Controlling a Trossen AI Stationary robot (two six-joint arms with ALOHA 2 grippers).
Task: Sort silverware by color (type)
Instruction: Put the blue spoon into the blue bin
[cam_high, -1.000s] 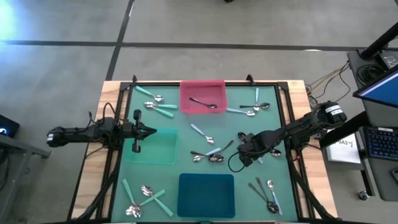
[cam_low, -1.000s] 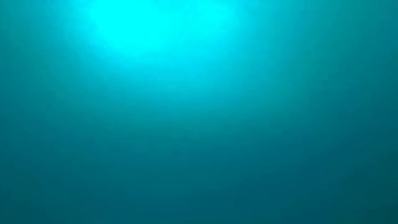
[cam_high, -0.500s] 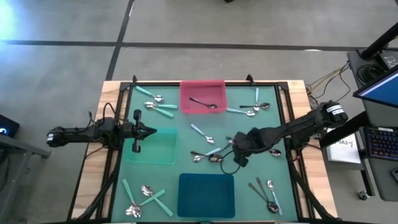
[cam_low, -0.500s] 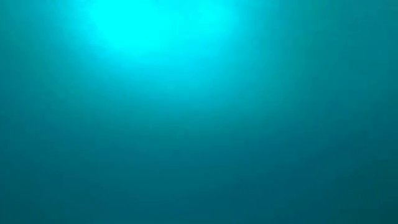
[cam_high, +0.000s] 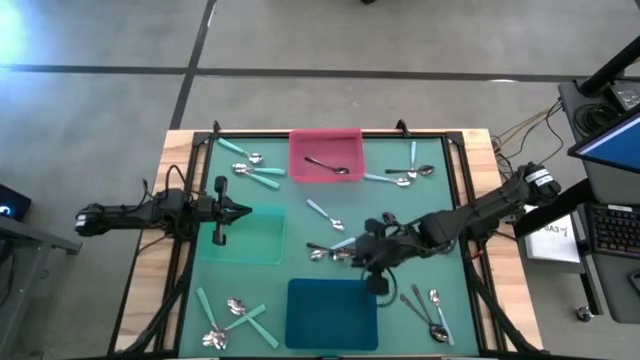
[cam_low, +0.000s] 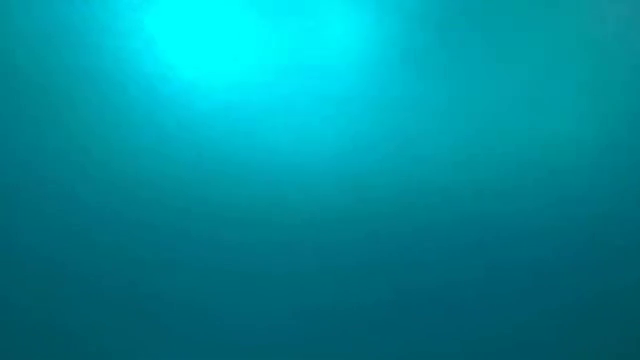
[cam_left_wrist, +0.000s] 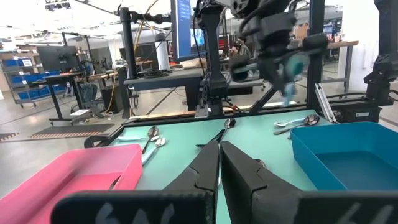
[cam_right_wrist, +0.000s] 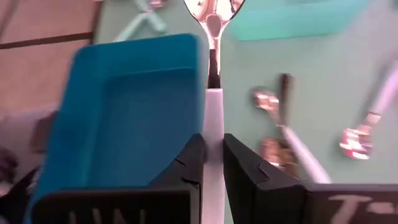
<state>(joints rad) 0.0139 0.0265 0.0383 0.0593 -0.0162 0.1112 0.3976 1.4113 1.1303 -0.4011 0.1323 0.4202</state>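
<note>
Right gripper (cam_high: 372, 252), clamping a pale-blue spoon (cam_right_wrist: 212, 43), has swung toward the blue tray's (cam_high: 300, 300) rim.

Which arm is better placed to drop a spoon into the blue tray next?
The right: its gripper is shut on a pale-handled metal spoon right by the blue square tray. The left gripper waits, shut and empty, over the green tray.

Bare mat (cam_high: 300, 262) lies between green tray (cam_high: 250, 237) and blue tray (cam_high: 332, 309) — loose spoons (cam_high: 330, 249) crowd the centre.
</note>
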